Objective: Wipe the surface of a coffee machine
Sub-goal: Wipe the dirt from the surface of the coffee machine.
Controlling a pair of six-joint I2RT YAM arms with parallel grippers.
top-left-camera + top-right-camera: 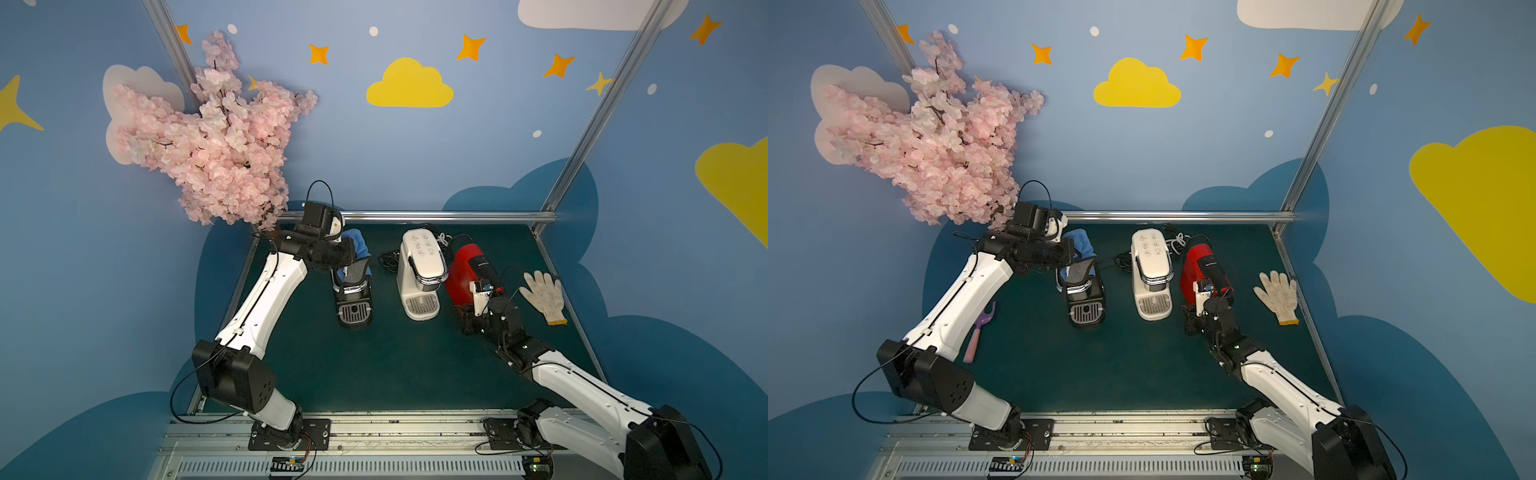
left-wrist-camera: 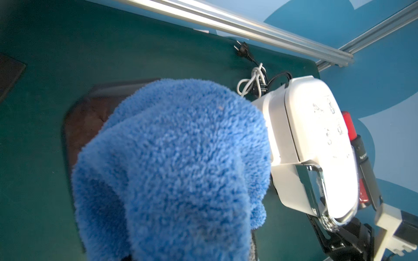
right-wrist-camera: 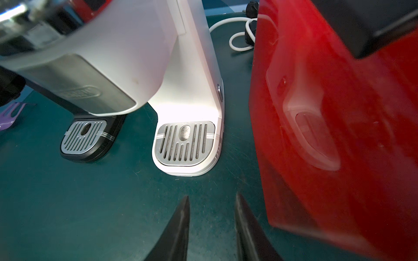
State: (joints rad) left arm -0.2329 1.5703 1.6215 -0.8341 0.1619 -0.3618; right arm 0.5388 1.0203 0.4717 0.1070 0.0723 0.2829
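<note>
The left claw is clamped shut on a blue microfibre cloth, which drapes over it and hides the fingers. It hangs above the black coffee machine, the right appliance; whether the cloth touches it I cannot tell. Another coffee machine – cream-white, with dark icons on its rounded top – stands upright mid-desk, between the black one and the red-and-black machine, close to the latter.

The step in hand looks like lowering the cloth onto the black machine's top. To do it well, lower until the hanging fold lies flat on the surface rather than dabbing with a corner. Light pressure and long strokes along the top should suit it – a hard sideways push could make the machine slide or tip toward its white neighbour. The bundled cords beside it are worth avoiding.

The right claw sits low over the desk in front of the white machine's drip grille, jaws apart and empty.
</note>
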